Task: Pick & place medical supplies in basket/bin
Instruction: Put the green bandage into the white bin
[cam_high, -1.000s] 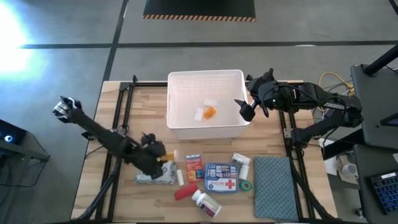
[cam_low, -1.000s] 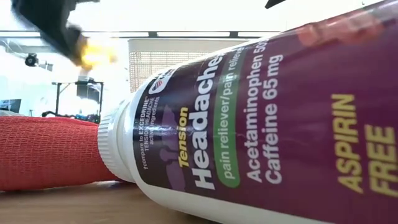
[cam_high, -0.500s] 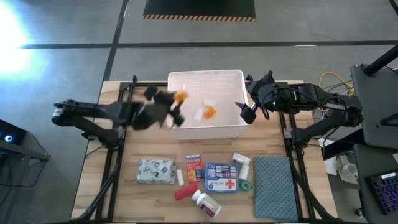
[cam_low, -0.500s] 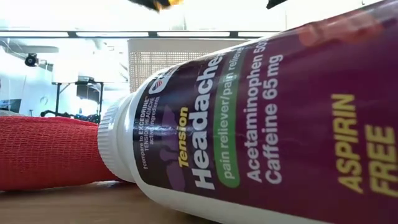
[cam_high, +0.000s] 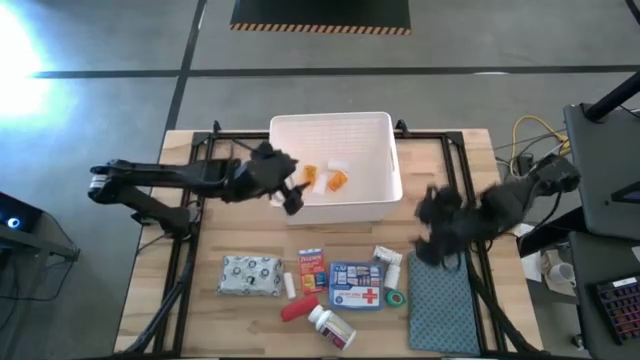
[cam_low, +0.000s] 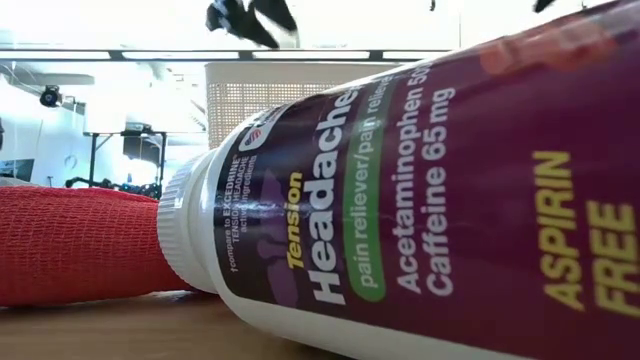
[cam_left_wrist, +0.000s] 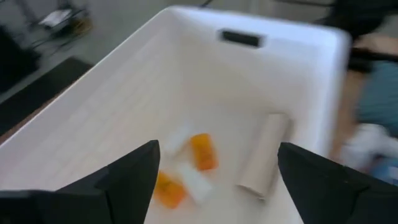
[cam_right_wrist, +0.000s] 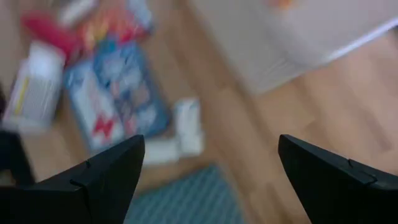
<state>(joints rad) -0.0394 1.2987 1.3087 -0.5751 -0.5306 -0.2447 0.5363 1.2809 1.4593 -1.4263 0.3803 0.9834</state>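
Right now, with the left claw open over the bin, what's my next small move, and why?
Probably bring the right claw down onto the white bottle beside the pouch. The left claw is open and empty over the bin, where two orange vials lie.

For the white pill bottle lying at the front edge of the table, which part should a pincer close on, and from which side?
The pill bottle lies on its side, cap toward the red tube, angled across the wooden table. Probably best taken from straight above, fingers closing across the round labelled body near its middle, square to its long axis. The cap end looks too crowded by the tube for a clean grip.
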